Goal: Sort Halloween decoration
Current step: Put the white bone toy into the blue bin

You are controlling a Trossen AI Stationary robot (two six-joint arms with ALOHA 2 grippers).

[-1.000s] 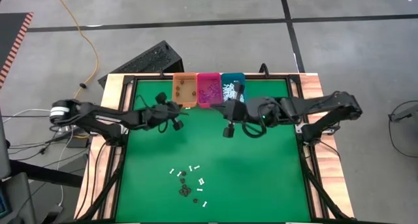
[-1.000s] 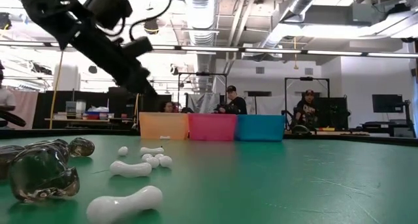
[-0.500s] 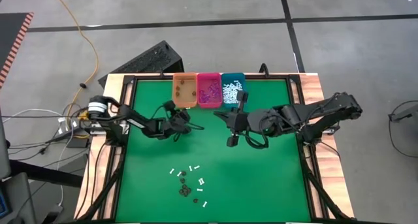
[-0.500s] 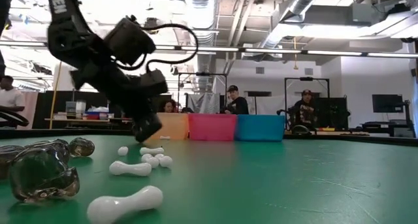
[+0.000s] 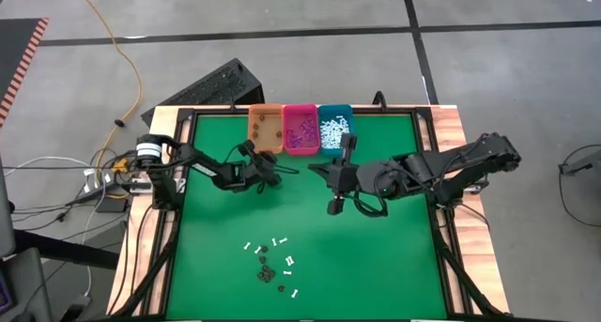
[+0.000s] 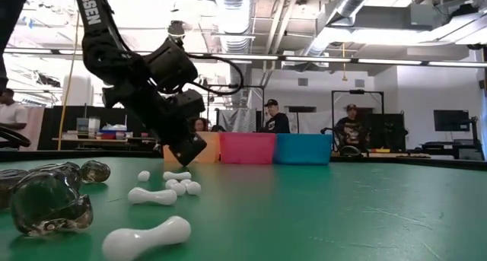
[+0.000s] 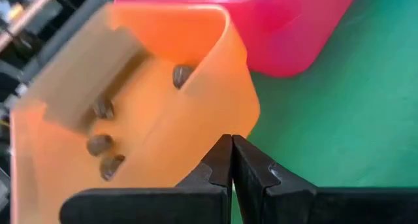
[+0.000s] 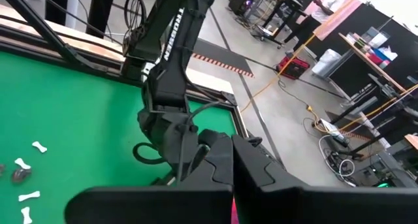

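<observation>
Three bins in a row at the table's 12 o'clock edge: orange bin (image 5: 264,129) holding a few dark bits, pink bin (image 5: 300,128) holding purple bits, teal bin (image 5: 333,127) holding white sticks. Green table (image 5: 376,256) framed by a dark rail and wooden border. Beyond the table at about 11 o'clock, a dark keyboard-like case (image 5: 208,84) on the floor and an orange cable (image 5: 120,59) trailing off.

Left gripper (image 5: 273,170) low over the mat just at 6 o'clock of the orange bin, fingers pressed together with nothing between them; in the left wrist view, closed tips (image 7: 232,160) right before the orange wall, dark bits visible inside. Right gripper (image 5: 332,207) at mid-table, 6 o'clock of the teal bin, fingers closed together and empty. Grippers near each other, apart.

Loose decoration pieces (image 5: 272,264) gathered toward 6 o'clock of the table, well apart from both grippers and the bins, open mat between. White sticks (image 5: 290,262) scattered at mixed angles, long axes pointing no shared way; dark bits (image 5: 267,274) clustered among them, too small for any heading.

In the low view, white bone-shaped sticks (image 6: 147,238) lying flat, long axes mostly across the picture; glossy dark pieces (image 6: 49,200) beside them. People (image 6: 272,116) standing in the room behind the bins.
</observation>
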